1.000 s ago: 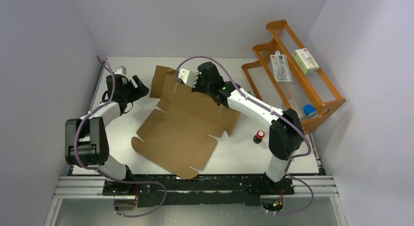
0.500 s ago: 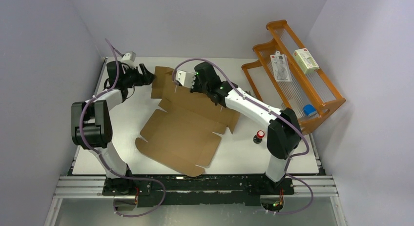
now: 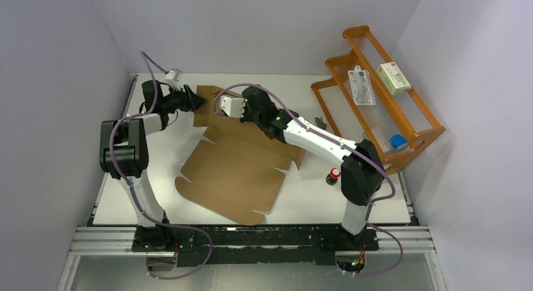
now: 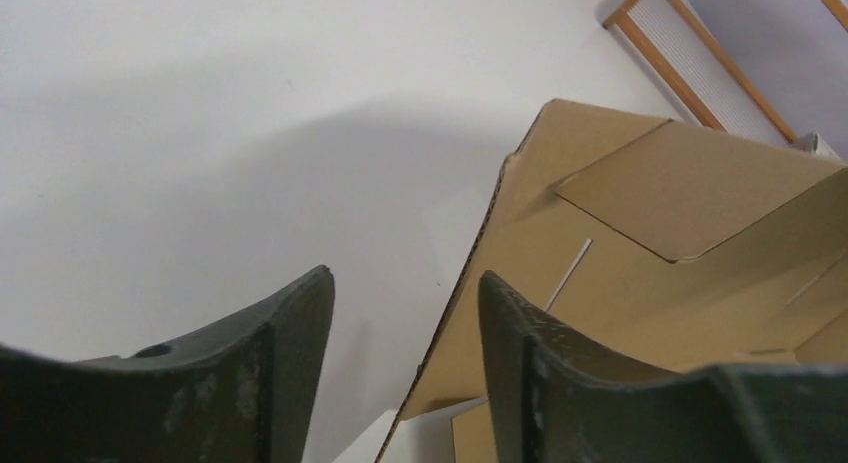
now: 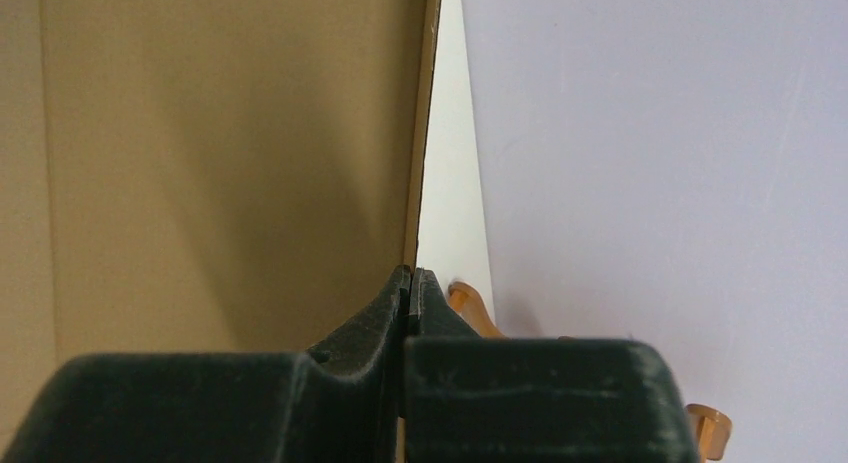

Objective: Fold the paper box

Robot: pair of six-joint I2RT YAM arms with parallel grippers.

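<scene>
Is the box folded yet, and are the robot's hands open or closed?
paper box: mostly flat on the table, far flap lifted.
right gripper: shut on the flap's edge.
left gripper: open, beside the flap's corner.

Overhead wide; wrist cameras close, sharing paper box [image 4: 620, 283].

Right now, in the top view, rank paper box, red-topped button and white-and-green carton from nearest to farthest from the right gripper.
1. paper box, pinched in the right gripper.
2. red-topped button, table's right side.
3. white-and-green carton, on the rack, far right.
</scene>
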